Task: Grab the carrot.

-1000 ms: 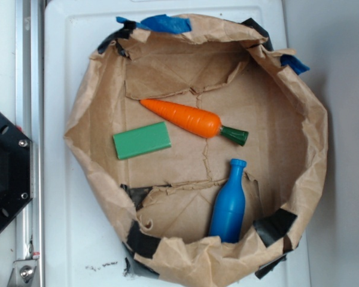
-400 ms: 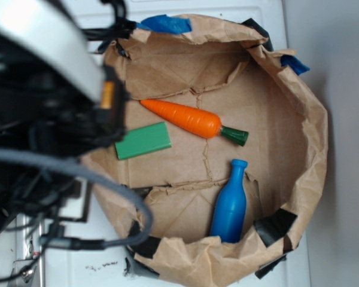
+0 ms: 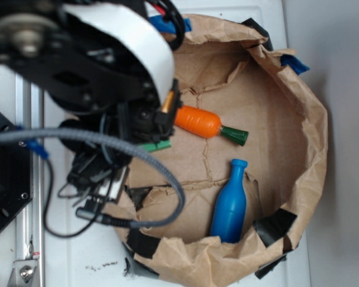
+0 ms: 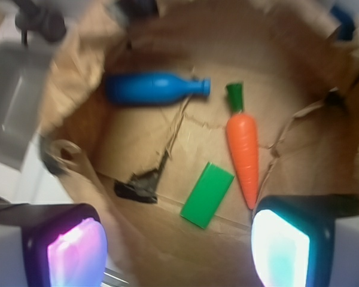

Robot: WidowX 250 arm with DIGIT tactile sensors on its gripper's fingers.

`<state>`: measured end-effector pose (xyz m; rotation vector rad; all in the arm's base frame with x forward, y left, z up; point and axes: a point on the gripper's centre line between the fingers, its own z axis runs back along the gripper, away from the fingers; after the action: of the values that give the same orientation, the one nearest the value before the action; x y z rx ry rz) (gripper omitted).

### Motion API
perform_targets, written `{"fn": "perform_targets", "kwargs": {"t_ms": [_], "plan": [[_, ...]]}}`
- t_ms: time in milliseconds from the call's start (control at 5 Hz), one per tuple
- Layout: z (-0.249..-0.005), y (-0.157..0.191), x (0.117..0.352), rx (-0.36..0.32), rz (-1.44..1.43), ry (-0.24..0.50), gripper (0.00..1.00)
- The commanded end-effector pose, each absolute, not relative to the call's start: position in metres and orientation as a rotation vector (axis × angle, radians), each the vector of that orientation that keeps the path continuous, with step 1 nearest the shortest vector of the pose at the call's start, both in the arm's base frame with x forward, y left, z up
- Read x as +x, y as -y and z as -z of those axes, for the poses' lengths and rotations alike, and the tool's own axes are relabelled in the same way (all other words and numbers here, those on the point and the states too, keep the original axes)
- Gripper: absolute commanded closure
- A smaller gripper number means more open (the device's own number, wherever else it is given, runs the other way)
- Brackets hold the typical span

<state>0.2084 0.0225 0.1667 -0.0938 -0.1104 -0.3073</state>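
1. Orange plastic, glossy and tapered: the carrot [image 4: 243, 156] lies flat on the floor of the brown paper bag [image 3: 299, 119], pointed tip toward the arm, dark green stem [image 3: 234, 135] pointing away, and nothing grips it.
2. The tool [image 4: 179, 248] hangs above the bag's near edge with its jaws spread wide and empty; both lit fingertips [image 4: 280, 247] frame the bottom of the wrist view, and the carrot's tip sits just above the right-hand one.
3. In the exterior view the arm covers the carrot's pointed half and most of the green block [image 4: 207, 194], so the wrist view is the one to steer by.
4. My call: the tool needs to travel forward and a little toward the carrot's side before it drops, so the thick middle ends up between the jaws.
5. Close across the carrot's width, not along it; the narrow tip looks likely to squirt out of a pinch.
6. Mind the green block, just beside the tip but apart from it; one jaw must come down in that gap.
7. The blue bottle's neck lies close to the carrot's stem, but no trouble there.
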Motion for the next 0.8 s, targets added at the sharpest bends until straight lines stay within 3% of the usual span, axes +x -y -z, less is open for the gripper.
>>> {"fn": "perform_targets", "kwargs": {"t_ms": [0, 200, 400, 600], "plan": [[-0.133, -0.053, 0.251, -0.170, 0.248, 0.074, 0.00], [-0.117, -0.059, 0.209, -0.203, 0.289, 0.106, 0.00], [-0.119, -0.058, 0.191, -0.186, 0.344, 0.149, 0.00], [-0.092, -0.053, 0.189, -0.140, 0.332, 0.136, 0.00]]}}
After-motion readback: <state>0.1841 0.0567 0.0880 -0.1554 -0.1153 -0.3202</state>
